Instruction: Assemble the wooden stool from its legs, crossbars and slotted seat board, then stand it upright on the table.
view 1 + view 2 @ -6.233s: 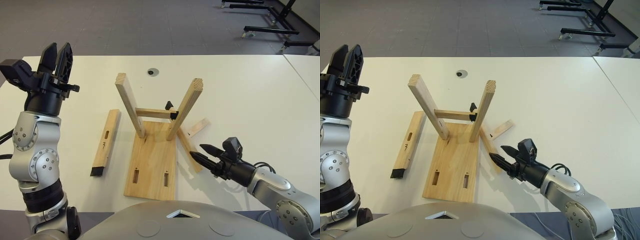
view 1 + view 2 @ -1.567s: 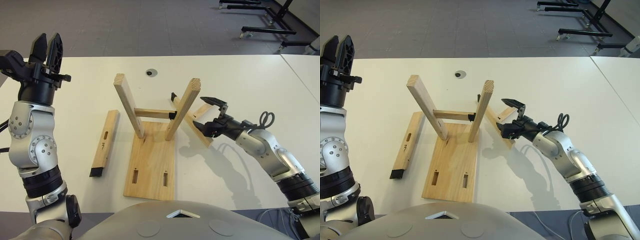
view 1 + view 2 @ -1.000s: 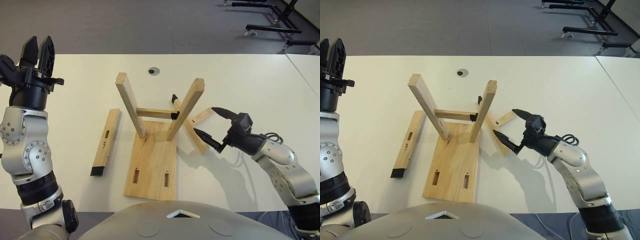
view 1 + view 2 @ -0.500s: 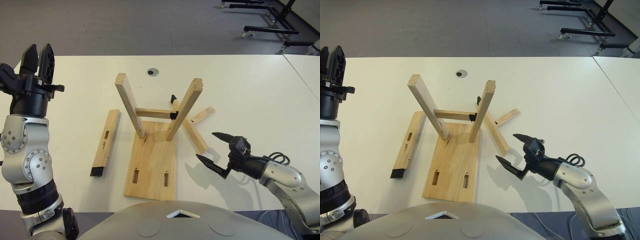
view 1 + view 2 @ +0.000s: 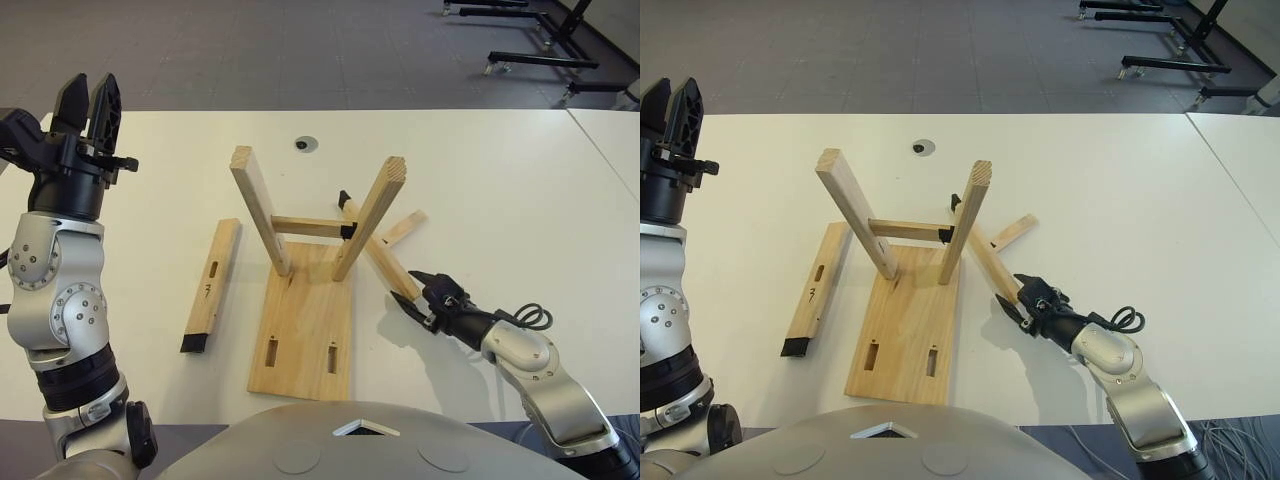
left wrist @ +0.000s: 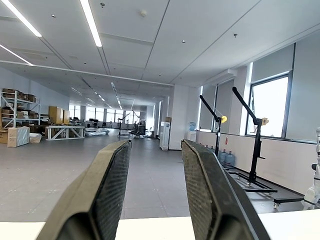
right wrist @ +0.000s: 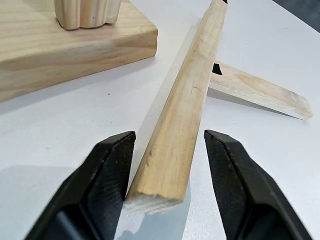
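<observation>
My right gripper [image 5: 411, 289] straddles, unclenched, the near end of the pale, square-cut bar [image 7: 192, 95] lying flat just right of the board [image 5: 305, 330]. Left gripper [image 5: 87, 92] hangs parted, far left.

Seat board [image 5: 302, 322]: pale wood, flat on surface, two empty slots at near end. Two legs upright in far end, splayed apart: left leg [image 5: 260, 210], right leg [image 5: 370, 218]. Crossbar [image 5: 305, 227] joined between them, level, black fitting at right end. Loose leg [image 5: 211, 285]: flat on surface, just left of board, slot in upper face, black cap on near end. Long loose bar [image 5: 385, 265]: diagonal on surface, right of board, far end behind right leg, near end between parted jaws of right gripper [image 7: 169, 137]. Short crossbar joined to long bar: flat, angled off bar's right side.
</observation>
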Tool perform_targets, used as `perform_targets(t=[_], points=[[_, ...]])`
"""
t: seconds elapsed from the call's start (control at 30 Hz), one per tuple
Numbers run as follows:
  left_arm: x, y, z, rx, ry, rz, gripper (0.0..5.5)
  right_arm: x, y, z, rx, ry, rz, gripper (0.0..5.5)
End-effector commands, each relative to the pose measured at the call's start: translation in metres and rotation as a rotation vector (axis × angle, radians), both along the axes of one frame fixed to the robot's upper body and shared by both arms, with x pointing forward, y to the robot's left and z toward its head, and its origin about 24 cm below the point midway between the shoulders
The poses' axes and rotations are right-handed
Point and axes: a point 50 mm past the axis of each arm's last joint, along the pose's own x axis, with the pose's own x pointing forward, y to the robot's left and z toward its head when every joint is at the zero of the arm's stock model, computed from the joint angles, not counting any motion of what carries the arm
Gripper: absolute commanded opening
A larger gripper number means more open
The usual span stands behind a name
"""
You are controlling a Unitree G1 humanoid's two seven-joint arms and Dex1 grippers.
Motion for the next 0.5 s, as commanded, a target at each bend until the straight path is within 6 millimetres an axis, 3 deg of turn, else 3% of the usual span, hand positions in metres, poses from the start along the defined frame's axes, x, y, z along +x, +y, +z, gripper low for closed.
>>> perform_targets(t=[0.03, 0.17, 0.27, 0.4, 0.5], points=[[0.003, 0.0, 0.001, 0.004, -0.002, 0.003, 1.81, 0.002, -0.009, -0.008, 0.002, 0.069, 0.0, 1.69], [0.004, 0.0, 0.002, 0.006, -0.006, 0.001, 1.81, 0.004, -0.01, -0.01, 0.003, 0.067, 0.003, 1.1], [0.005, 0.0, 0.001, 0.004, -0.009, 0.003, 1.81, 0.02, -0.015, -0.003, -0.093, -0.07, 0.002, 1.05], [0.006, -0.002, 0.0, 0.0, -0.011, -0.003, 1.81, 0.049, -0.053, -0.009, -0.451, -0.319, -0.007, 1.05], [0.006, -0.003, 0.0, -0.002, -0.011, -0.007, 1.81, 0.055, -0.071, -0.01, -0.671, -0.461, 0.039, 1.05]])
